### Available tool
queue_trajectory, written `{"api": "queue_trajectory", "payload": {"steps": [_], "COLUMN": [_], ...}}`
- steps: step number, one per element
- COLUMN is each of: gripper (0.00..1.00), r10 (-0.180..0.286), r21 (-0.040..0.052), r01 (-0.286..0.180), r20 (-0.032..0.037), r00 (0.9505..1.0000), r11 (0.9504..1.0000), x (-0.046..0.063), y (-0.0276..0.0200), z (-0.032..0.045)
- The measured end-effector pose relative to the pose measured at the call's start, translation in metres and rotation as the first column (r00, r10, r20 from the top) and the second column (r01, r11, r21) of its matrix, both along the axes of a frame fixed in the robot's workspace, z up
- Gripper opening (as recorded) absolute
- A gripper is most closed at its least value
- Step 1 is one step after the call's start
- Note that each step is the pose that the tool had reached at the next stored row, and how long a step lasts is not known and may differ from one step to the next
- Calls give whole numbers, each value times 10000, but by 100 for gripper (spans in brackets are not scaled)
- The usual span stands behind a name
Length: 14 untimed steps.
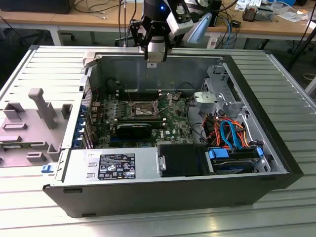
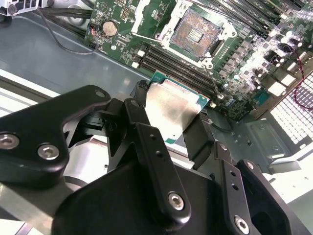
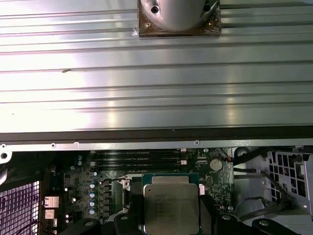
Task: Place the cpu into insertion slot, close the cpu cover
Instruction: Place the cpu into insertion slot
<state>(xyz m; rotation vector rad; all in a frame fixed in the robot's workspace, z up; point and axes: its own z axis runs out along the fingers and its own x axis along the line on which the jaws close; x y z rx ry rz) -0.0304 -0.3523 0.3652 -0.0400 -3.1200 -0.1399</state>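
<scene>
We see free room above the uncovered insertion slot (image 2: 195, 32), with memory slots (image 2: 171, 66) just beside it and the drive cage (image 1: 218, 91) well apart.

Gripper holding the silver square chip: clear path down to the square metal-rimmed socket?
Probably yes: the gripper holds the flat silver cpu above the grey metal case, and the dark-centred, metal-rimmed insertion slot lies uncovered.

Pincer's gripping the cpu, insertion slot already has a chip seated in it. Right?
No. The insertion slot is empty: the second wrist view shows its bare dark contact field with no chip in it. The rest holds: the pincer grips the cpu by its edges.
</scene>
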Motion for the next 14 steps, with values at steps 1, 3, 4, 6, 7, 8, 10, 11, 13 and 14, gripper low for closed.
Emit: {"api": "queue_trajectory", "payload": {"steps": [1, 3, 4, 6, 7, 8, 10, 11, 13, 14], "gripper": [55, 55, 55, 55, 55, 55, 55, 55, 55, 55], "r10": [0, 0, 0, 0, 0, 0, 0, 0, 0, -1], "r21": [1, 0, 0, 0, 0, 0, 1, 1, 0, 0], "r01": [0, 0, 0, 0, 0, 0, 0, 0, 0, 1], "r20": [0, 0, 0, -1, -1, -1, 0, 0, -1, 0], "r00": [10000, 10000, 10000, 10000, 10000, 10000, 10000, 10000, 10000, 10000], "r11": [10000, 10000, 10000, 10000, 10000, 10000, 10000, 10000, 10000, 10000], "x": [0, 0, 0, 0, 0, 0, 0, 0, 0, 0], "y": [0, 0, 0, 0, 0, 0, -1, -1, -1, -1], "z": [-1, -5, -7, -25, -25, -25, -28, -31, -36, -38]}}
